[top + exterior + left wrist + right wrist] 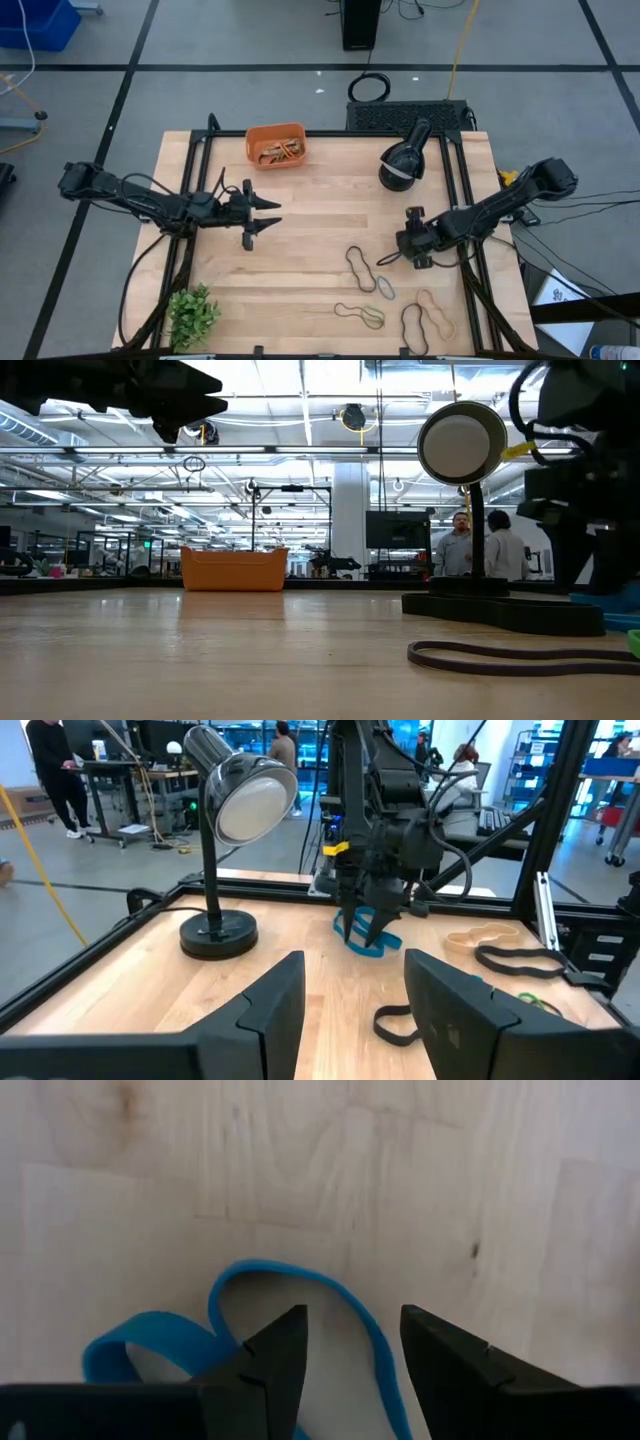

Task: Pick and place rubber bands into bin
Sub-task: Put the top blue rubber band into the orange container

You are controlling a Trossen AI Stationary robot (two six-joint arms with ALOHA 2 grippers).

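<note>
Nearest band: a dark rubber band (520, 656) lies flat on the wood in the lower right of the low view, closest to that lens.
Tabletop: the pale wooden tabletop (320, 200) fills the middle of the high view inside a black frame.
Left arm: reaches in from the left edge of the high view; its left hand (268, 215) hovers left of centre with fingers apart and nothing between them.
Right arm: comes in from the right edge; its right hand (400, 250) points down at the tabletop, right of centre, with a blue rubber band (240, 1330) lying on the wood beneath its dark fingers (275, 1355), which stand apart. The left wrist view shows the blue loop (368, 932) lying beneath that hand on the wood.
Lamp: a black desk lamp (405, 158) stands in the upper right of the tabletop.
Bin: the orange bin (275, 146) sits at the upper edge of the tabletop, left of centre, with several bands inside.
Plant: a small green plant (192, 314) is at the lower left corner.
Loose bands: a black one (360, 268), a tan one (435, 312), a greenish one (362, 315) and another black loop (413, 330) lie in the lower right of the high view, well apart from the bin.
People: two persons (480, 550) stand in the room beyond, right of centre in the low view.
</note>
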